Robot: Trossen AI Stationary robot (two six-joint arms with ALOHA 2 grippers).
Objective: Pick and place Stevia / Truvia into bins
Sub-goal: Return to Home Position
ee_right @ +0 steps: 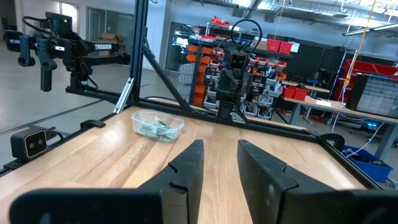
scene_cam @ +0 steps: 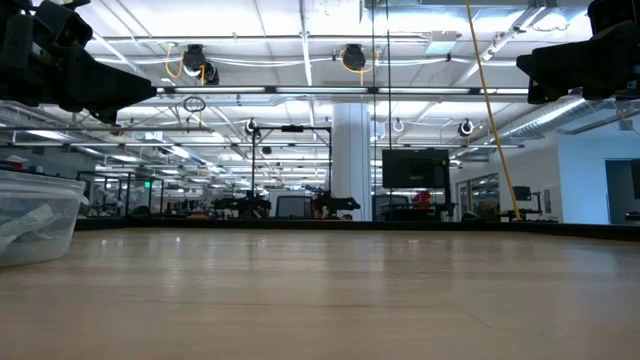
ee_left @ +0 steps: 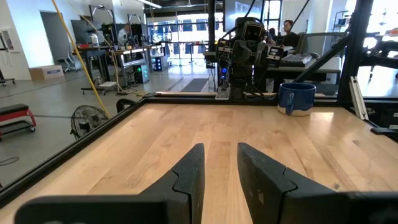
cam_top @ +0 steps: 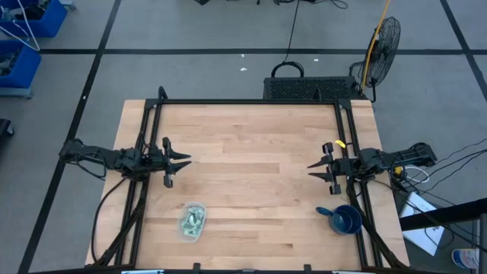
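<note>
Progress: every sachet (cam_top: 192, 222) that shows lies in the clear tub (cam_top: 199, 205). None is visible loose on the table (cam_top: 251, 144). I judge the picking finished.
Left to do: only parking the 2 arms, by my reading. Both look close to a rest pose.
Sachet count: cannot tell, since the pale green and white pile overlaps itself inside the tub.
Tub from the left gripper: near the left gripper (cam_top: 187, 161), slightly ahead of its fingertips and off to one side, not touching.
Tub from the right gripper: well apart from the right gripper (cam_top: 310, 169), ahead across the boards and off to the same side.
Left gripper state: fingers spread a little, with a narrow gap between them, nothing pinched.
Right gripper state: fingers spread the same narrow way, empty.
Left arm pose: drawn back over its own table edge, forearm level, fingers aimed at the table's middle and clear above the wood.
Right arm pose: mirrors it from the opposite edge, level and raised, and the 2 grippers face each other well apart.
Wrist check: each wrist view looks along bare boards past its fingers, and the right one shows the tub's rim (ee_right: 138, 114) with sachets (ee_right: 154, 129) within.
Bystander: a blue mug (cam_top: 346, 221) stands near the right gripper, behind its fingertips, untouched.
Risk: little that I can see.
</note>
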